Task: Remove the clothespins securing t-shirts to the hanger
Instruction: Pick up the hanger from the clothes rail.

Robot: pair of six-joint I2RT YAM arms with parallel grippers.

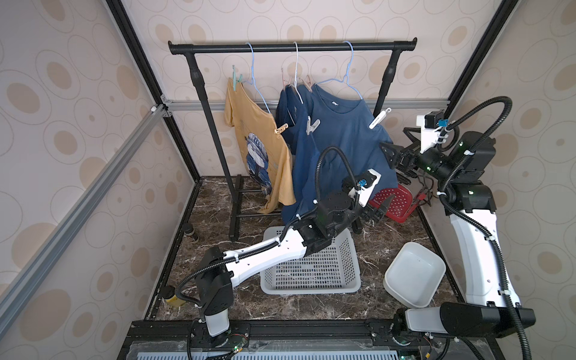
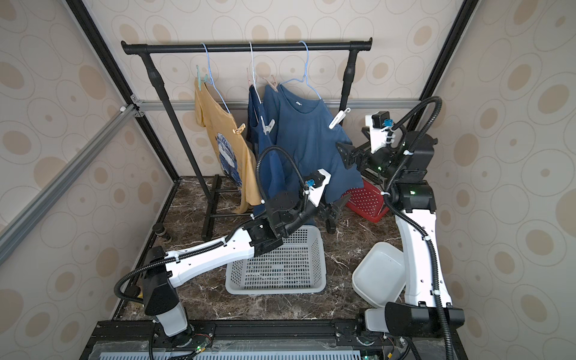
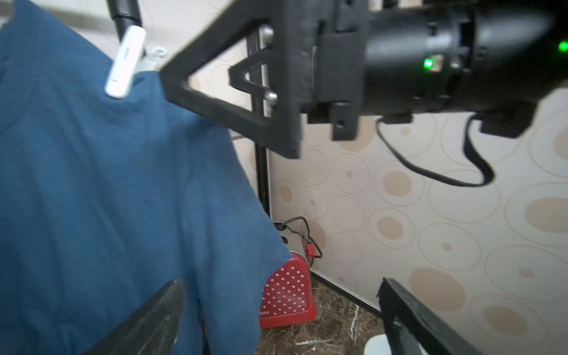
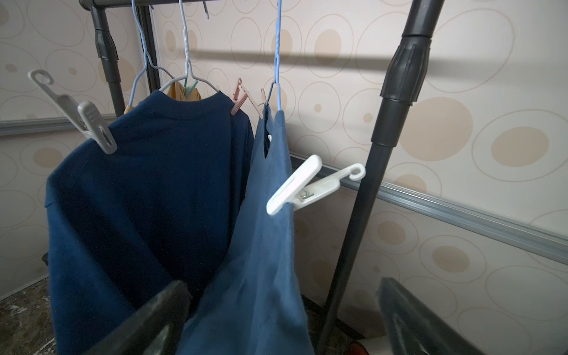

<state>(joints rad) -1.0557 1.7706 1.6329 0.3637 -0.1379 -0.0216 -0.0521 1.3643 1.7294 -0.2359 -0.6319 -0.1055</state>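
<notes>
Holding right gripper (image 1: 393,156) spread wide, empty, just beside the sleeve of the blue t-shirt (image 1: 343,137), below the white clothespin (image 1: 379,118) pinning that shoulder. Holding left gripper (image 1: 372,216) spread and empty too, low at the same shirt's hem, between white mesh basket (image 1: 311,290) and red basket (image 1: 396,202). Seeing grey clothespin (image 1: 312,125) gripping the navy t-shirt (image 1: 288,124), yellow clothespin (image 1: 281,128) and teal clothespin (image 1: 237,79) gripping the mustard t-shirt (image 1: 258,134), two pinkish clothespins (image 1: 307,83) at the far shoulders. Seeing all three hanging off wire hangers (image 1: 346,77) on the black rack rail (image 1: 293,47).
</notes>
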